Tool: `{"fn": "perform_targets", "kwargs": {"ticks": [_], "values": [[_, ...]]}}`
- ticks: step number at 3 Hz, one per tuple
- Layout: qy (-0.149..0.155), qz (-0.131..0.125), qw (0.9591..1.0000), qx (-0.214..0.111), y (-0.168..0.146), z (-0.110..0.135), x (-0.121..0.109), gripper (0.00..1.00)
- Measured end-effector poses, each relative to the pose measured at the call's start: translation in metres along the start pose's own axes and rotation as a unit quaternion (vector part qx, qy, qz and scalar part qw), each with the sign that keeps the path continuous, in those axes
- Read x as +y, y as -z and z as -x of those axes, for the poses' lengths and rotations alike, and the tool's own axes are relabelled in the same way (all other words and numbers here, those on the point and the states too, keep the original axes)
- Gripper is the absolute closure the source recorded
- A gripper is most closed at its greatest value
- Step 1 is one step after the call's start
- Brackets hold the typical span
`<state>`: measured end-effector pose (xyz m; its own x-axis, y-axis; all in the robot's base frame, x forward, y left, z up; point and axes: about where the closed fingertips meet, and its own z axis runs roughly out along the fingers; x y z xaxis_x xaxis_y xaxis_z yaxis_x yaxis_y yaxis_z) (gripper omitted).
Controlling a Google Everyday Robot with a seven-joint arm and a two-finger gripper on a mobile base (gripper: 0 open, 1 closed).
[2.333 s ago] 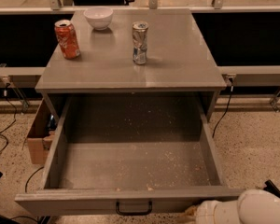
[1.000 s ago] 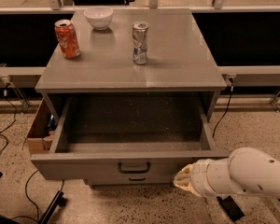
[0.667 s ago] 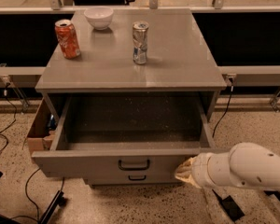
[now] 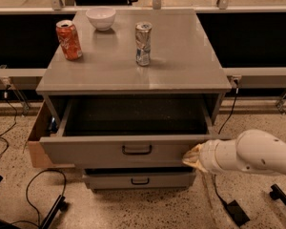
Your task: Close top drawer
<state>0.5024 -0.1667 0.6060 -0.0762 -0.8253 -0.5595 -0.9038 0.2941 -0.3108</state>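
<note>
Red soda can (image 4: 68, 39), white round bowl (image 4: 100, 18) and dented silver can (image 4: 143, 43) are noted on flat grey cabinet top (image 4: 183, 56). Wide grey top drawer (image 4: 86, 150) is found part-open beneath. Cream-tipped gripper (image 4: 193, 157) is seen against its front's right end; it is clenched shut.

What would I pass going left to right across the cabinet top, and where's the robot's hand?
Red can, white bowl, silver can; lower and further right, the gripper is at the right end of the top drawer.
</note>
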Motion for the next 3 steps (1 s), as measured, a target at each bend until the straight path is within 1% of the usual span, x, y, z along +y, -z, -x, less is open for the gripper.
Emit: {"fn": "perform_targets", "kwargs": {"ticks": [2,3], "values": [[0.008,-0.018,0.9998,0.008,0.006,-0.013,-0.066,1.0],[0.007,-0.02,0.9997,0.015,0.008,-0.021,-0.093,1.0]]}}
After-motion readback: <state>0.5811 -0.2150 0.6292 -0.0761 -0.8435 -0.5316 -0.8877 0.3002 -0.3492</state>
